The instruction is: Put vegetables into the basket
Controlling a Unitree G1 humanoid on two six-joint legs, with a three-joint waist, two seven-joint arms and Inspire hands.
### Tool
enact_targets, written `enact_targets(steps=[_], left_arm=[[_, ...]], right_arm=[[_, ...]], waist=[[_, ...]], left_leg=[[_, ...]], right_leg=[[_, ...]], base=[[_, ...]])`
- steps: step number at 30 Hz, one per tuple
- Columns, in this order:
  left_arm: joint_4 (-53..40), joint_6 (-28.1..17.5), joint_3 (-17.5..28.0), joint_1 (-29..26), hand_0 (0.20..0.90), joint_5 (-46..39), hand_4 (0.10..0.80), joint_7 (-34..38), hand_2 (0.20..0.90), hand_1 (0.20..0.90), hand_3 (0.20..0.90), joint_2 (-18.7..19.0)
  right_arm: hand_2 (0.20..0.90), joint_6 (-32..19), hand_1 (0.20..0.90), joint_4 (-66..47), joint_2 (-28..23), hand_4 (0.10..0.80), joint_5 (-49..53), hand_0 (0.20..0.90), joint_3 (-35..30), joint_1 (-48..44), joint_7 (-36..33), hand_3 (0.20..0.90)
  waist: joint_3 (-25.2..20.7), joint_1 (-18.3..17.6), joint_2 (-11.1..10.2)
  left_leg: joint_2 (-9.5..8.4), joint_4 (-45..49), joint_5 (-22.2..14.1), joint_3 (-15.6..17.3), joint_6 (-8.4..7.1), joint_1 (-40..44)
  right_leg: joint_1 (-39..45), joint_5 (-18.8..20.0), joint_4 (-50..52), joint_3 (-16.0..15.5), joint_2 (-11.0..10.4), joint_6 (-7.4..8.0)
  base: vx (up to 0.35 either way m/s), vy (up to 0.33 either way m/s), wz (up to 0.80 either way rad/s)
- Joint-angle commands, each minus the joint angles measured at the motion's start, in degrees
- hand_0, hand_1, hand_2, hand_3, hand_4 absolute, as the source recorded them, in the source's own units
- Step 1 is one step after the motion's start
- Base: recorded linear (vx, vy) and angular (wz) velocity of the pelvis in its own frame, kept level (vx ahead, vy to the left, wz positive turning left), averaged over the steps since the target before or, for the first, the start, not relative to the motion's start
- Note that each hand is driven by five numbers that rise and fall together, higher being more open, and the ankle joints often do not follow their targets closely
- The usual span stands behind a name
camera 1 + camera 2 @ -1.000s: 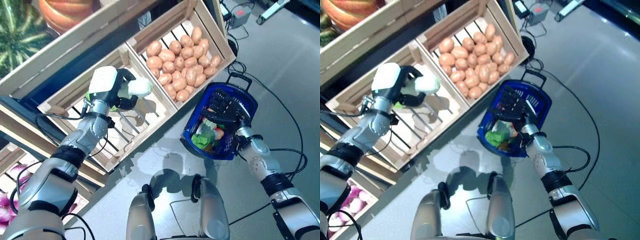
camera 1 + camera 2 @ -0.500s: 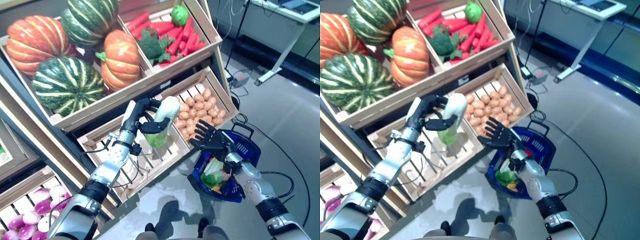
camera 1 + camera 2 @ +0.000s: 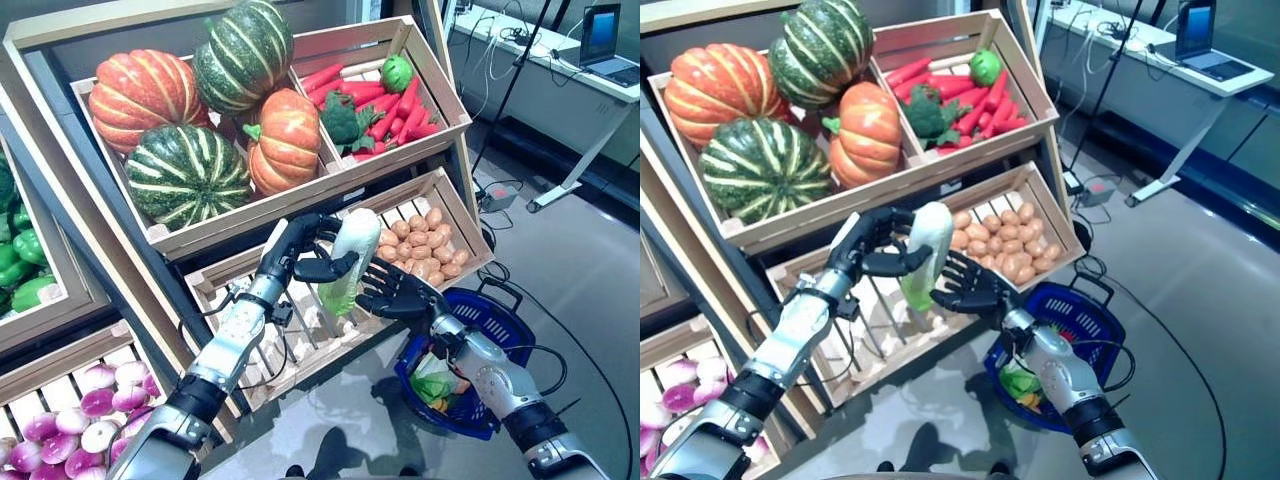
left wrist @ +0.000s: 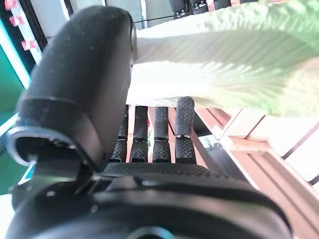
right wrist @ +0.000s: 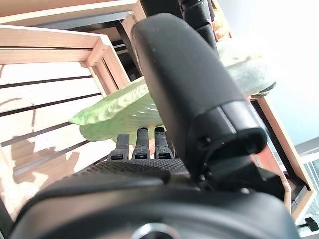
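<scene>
The left hand (image 3: pixel 300 250) holds one pale cabbage (image 3: pixel 349 258) upright in front of the lower shelf, its fingers and thumb curled round the white stalk end, the green leafy end hanging down. The right hand (image 3: pixel 395 295) sits at about 4 o'clock of the cabbage with its fingers spread and straight, their tips at the leafy end; whether they touch it cannot be told. One blue basket (image 3: pixel 498 320) stands on the floor at about 4 o'clock from the right hand, well below the cabbage, with some green and orange produce already inside it. Behind the hands are two wooden crates on the lower shelf: one slatted crate (image 3: pixel 240 290) at 9 o'clock of the cabbage and one crate of potatoes (image 3: pixel 420 240), too many to count, at 2 o'clock. On the upper shelf, four pumpkins (image 3: pixel 190 120) fill one crate, two orange and two striped green, and the crate at 3 o'clock of them holds red carrots (image 3: pixel 400 100), one broccoli (image 3: pixel 343 117) and one green pepper (image 3: pixel 397 72). Purple-white turnips (image 3: pixel 70 420) lie at 8 o'clock in the left eye view
</scene>
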Motion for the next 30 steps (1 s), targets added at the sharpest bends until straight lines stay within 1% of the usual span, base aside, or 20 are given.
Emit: enact_targets(steps=[1, 4, 9, 13, 16, 17, 18, 21, 23, 24, 25, 26, 27, 28, 30], left_arm=[[-8.08, -4.37, 0.30, -5.79, 0.300, -6.23, 0.400, -2.46, 0.300, 0.300, 0.300, -3.16], [-9.23, -3.04, -0.38, -5.35, 0.300, -7.21, 0.400, -3.55, 0.300, 0.300, 0.300, -4.10], [-10.10, -1.80, -1.55, -4.30, 0.300, -8.86, 0.400, -7.30, 0.300, 0.300, 0.300, -4.94], [-10.11, -0.43, -2.39, -4.33, 0.300, -13.72, 0.400, -9.91, 0.300, 0.300, 0.300, -5.16], [-9.79, 0.37, -2.33, -4.33, 0.300, -17.28, 0.400, -10.64, 0.300, 0.300, 0.300, -5.71], [-9.40, 0.64, -2.24, -4.38, 0.300, -19.30, 0.400, -10.73, 0.300, 0.300, 0.300, -6.17], [-9.39, 0.63, -2.24, -4.40, 0.300, -19.32, 0.400, -10.73, 0.300, 0.300, 0.300, -6.17], [-9.65, 0.85, -2.26, -4.36, 0.300, -21.47, 0.400, -8.97, 0.300, 0.300, 0.300, -7.75], [-9.98, 0.66, -2.40, -4.31, 0.300, -22.58, 0.400, -8.00, 0.300, 0.300, 0.300, -8.52], [-10.52, 0.54, -2.30, -4.24, 0.300, -23.19, 0.400, -6.81, 0.300, 0.300, 0.300, -9.45], [-10.54, 0.55, -2.30, -4.23, 0.300, -23.18, 0.400, -6.79, 0.300, 0.300, 0.300, -9.45], [-10.60, 0.13, -2.43, -4.12, 0.300, -23.60, 0.400, -6.37, 0.300, 0.300, 0.300, -9.85], [-10.60, 0.13, -2.43, -4.12, 0.300, -23.60, 0.400, -6.37, 0.300, 0.300, 0.300, -9.85], [-11.88, -0.24, -2.85, -3.83, 0.300, -24.09, 0.400, -5.28, 0.300, 0.300, 0.300, -11.14], [-12.47, -0.52, -3.30, -3.76, 0.300, -24.24, 0.400, -5.08, 0.300, 0.300, 0.300, -11.70]], right_arm=[[0.900, -4.76, 0.900, -7.97, 3.84, 0.800, 4.59, 0.900, 1.03, -3.10, 1.97, 0.900], [0.900, -4.67, 0.900, -8.51, 4.46, 0.800, 4.00, 0.900, 1.57, -4.22, 0.92, 0.900], [0.900, -3.84, 0.900, -9.41, 4.15, 0.800, 3.78, 0.900, 1.98, -5.38, 1.47, 0.900], [0.900, -3.98, 0.900, -9.27, 3.33, 0.800, 2.88, 0.900, 2.29, -6.54, 2.24, 0.900], [0.900, -5.13, 0.900, -9.05, 2.74, 0.800, 0.74, 0.900, 2.15, -7.52, 0.86, 0.900], [0.900, -6.02, 0.900, -8.88, 2.36, 0.800, -1.65, 0.900, 2.02, -8.36, -1.06, 0.900], [0.900, -6.03, 0.900, -8.88, 2.36, 0.800, -1.67, 0.900, 2.02, -8.37, -1.07, 0.900], [0.900, -9.34, 0.900, -8.76, 2.19, 0.800, -10.90, 0.900, 2.20, -9.66, -8.87, 0.900], [0.900, -10.00, 0.900, -8.95, 2.41, 0.800, -14.23, 0.900, 2.27, -10.06, -12.12, 0.900], [0.900, -10.25, 0.900, -9.52, 2.91, 0.800, -17.80, 0.900, 2.11, -10.31, -15.48, 0.900], [0.900, -10.23, 0.900, -9.57, 2.92, 0.800, -17.84, 0.900, 2.12, -10.29, -15.53, 0.900], [0.900, -10.25, 0.900, -9.77, 3.26, 0.800, -20.35, 0.900, 2.08, -10.44, -17.71, 0.900], [0.900, -10.24, 0.900, -9.77, 3.26, 0.800, -20.35, 0.900, 2.08, -10.44, -17.71, 0.900], [0.900, -9.80, 0.900, -10.03, 4.19, 0.800, -25.16, 0.900, 2.47, -10.99, -22.59, 0.900], [0.900, -9.26, 0.900, -10.09, 5.08, 0.800, -26.25, 0.900, 2.82, -11.05, -25.09, 0.900]], waist=[[-5.27, 0.86, -0.86], [-4.97, 1.32, -0.87], [-4.97, 1.95, -1.09], [-5.16, 2.11, -1.18], [-5.30, 2.18, -1.37], [-5.30, 2.17, -1.41], [-5.28, 2.16, -1.41], [-5.30, 2.07, -1.38], [-5.22, 2.06, -1.34], [-5.07, 2.01, -1.25], [-5.06, 2.01, -1.25], [-4.93, 2.00, -1.22], [-4.93, 2.00, -1.22], [-4.61, 2.13, -1.03], [-4.40, 2.24, -0.97]], left_leg=[[-0.38, -0.41, 2.49, -0.41, 0.23, -2.72], [-0.47, -0.41, 2.32, -0.88, 0.26, -2.48], [-0.73, -0.41, 1.90, -1.46, 0.39, -1.94], [-0.67, -0.41, 1.74, -1.58, 0.37, -1.53], [-0.73, -0.41, 1.66, -1.74, 0.33, -1.36], [-0.76, -0.41, 1.71, -1.86, 0.29, -1.27], [-0.76, -0.41, 1.71, -1.86, 0.29, -1.26], [-0.72, -0.41, 1.75, -1.92, 0.30, -1.23], [-0.72, -0.41, 1.74, -1.97, 0.33, -1.22], [-0.72, -0.41, 1.70, -1.93, 0.37, -1.17], [-0.71, -0.41, 1.70, -1.92, 0.37, -1.15], [-0.73, -0.41, 1.68, -1.89, 0.41, -1.14], [-0.73, -0.41, 1.68, -1.89, 0.41, -1.13], [-0.79, -0.41, 1.62, -1.98, 0.49, -1.19], [-0.85, -0.41, 1.59, -2.02, 0.53, -1.22]], right_leg=[[-0.31, 3.55, 0.52, 1.74, -3.18, -1.27], [0.10, 3.40, 0.52, 1.51, -3.24, -1.30], [0.91, 3.23, 0.34, 1.26, -3.33, -1.27], [1.36, 3.27, 0.27, 1.15, -3.40, -1.19], [1.55, 3.31, 0.21, 1.10, -3.42, -1.15], [1.62, 3.35, 0.21, 1.17, -3.43, -1.17], [1.63, 3.35, 0.21, 1.17, -3.43, -1.17], [1.56, 3.50, 0.19, 1.45, -3.49, -1.17], [1.55, 3.57, 0.16, 1.52, -3.51, -1.20], [1.54, 3.63, 0.13, 1.54, -3.60, -1.18], [1.55, 3.63, 0.14, 1.54, -3.60, -1.18], [1.53, 3.66, 0.13, 1.59, -3.62, -1.20], [1.53, 3.66, 0.13, 1.59, -3.62, -1.20], [1.51, 3.77, 0.07, 1.55, -3.74, -1.24], [1.48, 3.82, 0.09, 1.48, -3.85, -1.23]], base=[[0.006, -0.020, 0.05], [0.009, -0.015, 0.09], [0.028, -0.016, 0.05], [0.026, -0.005, 0.07], [0.016, -0.004, 0.06], [0.000, 0.000, 0.00], [0.000, 0.000, 0.00], [0.000, 0.000, 0.00], [0.000, 0.000, 0.00], [0.000, 0.000, 0.00], [0.000, 0.000, 0.00], [0.000, 0.000, 0.00], [-0.046, 0.012, 0.00], [-0.050, 0.013, -0.01], [-0.051, 0.012, 0.00]])
